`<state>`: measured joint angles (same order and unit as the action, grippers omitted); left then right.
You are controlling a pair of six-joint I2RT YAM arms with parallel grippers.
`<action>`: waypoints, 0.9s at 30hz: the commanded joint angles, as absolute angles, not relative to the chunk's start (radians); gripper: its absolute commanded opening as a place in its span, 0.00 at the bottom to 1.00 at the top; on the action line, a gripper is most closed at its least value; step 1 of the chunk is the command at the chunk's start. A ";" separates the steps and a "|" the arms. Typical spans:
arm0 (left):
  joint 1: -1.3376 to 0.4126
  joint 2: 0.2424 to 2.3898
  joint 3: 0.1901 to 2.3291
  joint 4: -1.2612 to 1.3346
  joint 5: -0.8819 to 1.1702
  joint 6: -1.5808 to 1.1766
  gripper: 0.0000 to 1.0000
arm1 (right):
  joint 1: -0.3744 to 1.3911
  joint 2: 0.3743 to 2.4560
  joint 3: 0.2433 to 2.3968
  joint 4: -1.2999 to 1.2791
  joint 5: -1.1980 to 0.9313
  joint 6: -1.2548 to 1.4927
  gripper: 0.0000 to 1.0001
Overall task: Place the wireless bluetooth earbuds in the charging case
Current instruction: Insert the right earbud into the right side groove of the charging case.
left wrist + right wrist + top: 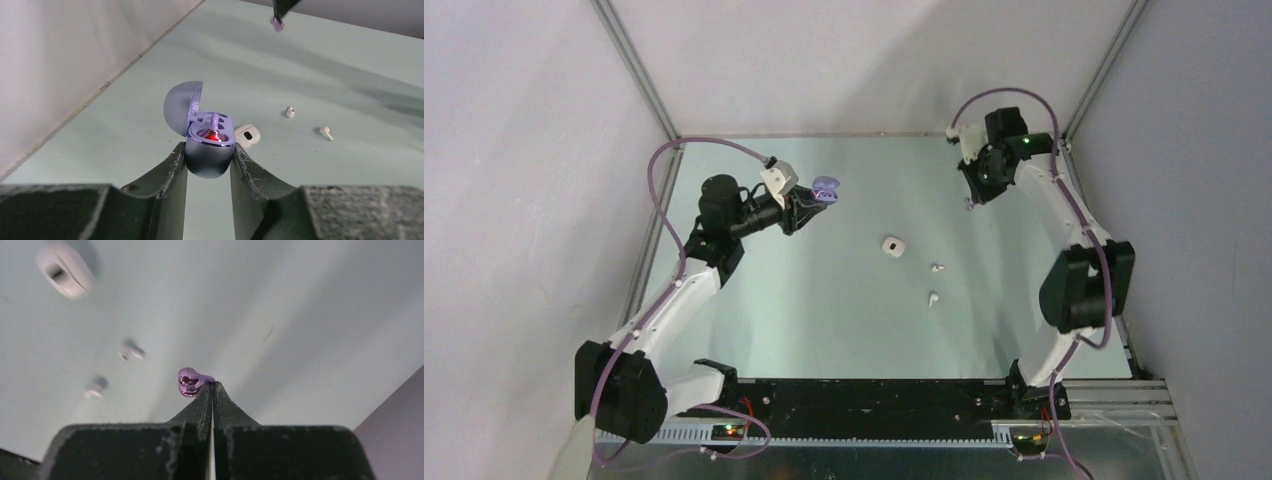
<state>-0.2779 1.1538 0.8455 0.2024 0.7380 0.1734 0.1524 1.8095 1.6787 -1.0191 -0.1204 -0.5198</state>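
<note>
My left gripper [210, 150] is shut on the base of a purple charging case [210, 160] and holds it upright above the table, lid [180, 105] swung open. One purple earbud [215, 121] sits in a slot beside a red light. My right gripper [213, 386] is shut on the stem of a second purple earbud [190, 381], whose head sticks out left of the fingertips. From the top view the right gripper [970, 203] is over the far right of the table, well apart from the purple case [826, 188]. The left wrist view shows that earbud [276, 23] at the top.
A white case [892, 246] lies shut near the table's middle. Two white earbuds [938, 268] [933, 297] lie loose just right of it. Metal frame rails and grey walls close in the table at the left, back and right.
</note>
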 commanded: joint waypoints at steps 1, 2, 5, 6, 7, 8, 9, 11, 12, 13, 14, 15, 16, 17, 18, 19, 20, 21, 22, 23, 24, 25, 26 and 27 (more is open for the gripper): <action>-0.299 1.194 0.892 0.287 0.764 0.127 0.00 | 0.207 1.644 1.714 -0.823 -0.237 -0.363 0.00; -0.303 1.213 0.898 0.294 0.766 0.126 0.00 | 0.232 1.628 1.716 -0.776 -0.239 -0.335 0.00; -0.334 1.257 0.940 0.299 0.774 0.128 0.00 | 0.313 1.570 1.730 -0.673 -0.227 -0.302 0.00; -0.347 1.276 0.949 0.297 0.777 0.129 0.00 | 0.332 1.564 1.738 -0.662 -0.211 -0.305 0.00; -0.353 1.286 0.969 0.294 0.787 0.130 0.00 | 0.369 1.565 1.764 -0.655 -0.207 -0.311 0.00; -0.362 1.302 0.979 0.285 0.791 0.135 0.00 | 0.385 1.570 1.780 -0.655 -0.202 -0.328 0.00; -0.367 1.308 0.997 0.280 0.801 0.135 0.00 | 0.415 1.573 1.806 -0.657 -0.201 -0.339 0.00; -0.372 1.320 1.012 0.277 0.818 0.137 0.00 | 0.452 1.579 1.831 -0.655 -0.194 -0.375 0.00; -0.373 1.324 1.017 0.277 0.828 0.141 0.00 | 0.463 1.582 1.836 -0.653 -0.180 -0.400 0.00; -0.373 1.324 1.020 0.270 0.830 0.147 0.00 | 0.485 1.582 1.840 -0.644 -0.167 -0.425 0.00; -0.373 1.324 1.027 0.264 0.832 0.159 0.00 | 0.495 1.580 1.840 -0.638 -0.137 -0.436 0.00; -0.373 1.323 1.031 0.248 0.830 0.163 0.00 | 0.518 1.578 1.833 -0.616 -0.121 -0.450 0.00; -0.374 1.322 1.036 0.240 0.821 0.164 0.00 | 0.529 1.571 1.827 -0.601 -0.079 -0.456 0.00; -0.374 1.319 1.039 0.231 0.814 0.160 0.00 | 0.554 1.568 1.817 -0.573 -0.059 -0.464 0.00; -0.375 1.315 1.039 0.230 0.787 0.145 0.00 | 0.566 1.560 1.810 -0.560 -0.027 -0.467 0.00; -0.376 1.310 1.039 0.231 0.771 0.133 0.00 | 0.591 1.556 1.796 -0.531 -0.014 -0.461 0.00; -0.378 1.308 1.037 0.232 0.732 0.103 0.00 | 0.616 1.547 1.783 -0.516 0.034 -0.454 0.00; -0.378 1.301 1.036 0.240 0.714 0.084 0.00 | 0.629 1.544 1.780 -0.498 0.049 -0.440 0.00; -0.380 1.298 1.036 0.245 0.685 0.053 0.00 | 0.651 1.541 1.783 -0.498 0.069 -0.432 0.00; -0.380 1.292 1.034 0.255 0.674 0.040 0.00 | 0.662 1.543 1.788 -0.503 0.083 -0.415 0.00; -0.383 1.290 1.030 0.268 0.657 0.020 0.00 | 0.679 1.546 1.802 -0.516 0.087 -0.404 0.00; -0.385 1.285 1.028 0.274 0.651 0.010 0.00 | 0.686 1.552 1.807 -0.523 0.087 -0.382 0.00; -0.387 1.281 1.024 0.285 0.636 0.008 0.00 | 0.698 1.557 1.823 -0.539 0.085 -0.373 0.00; -0.389 1.276 1.020 0.290 0.625 0.007 0.00 | 0.703 1.565 1.829 -0.546 0.080 -0.357 0.00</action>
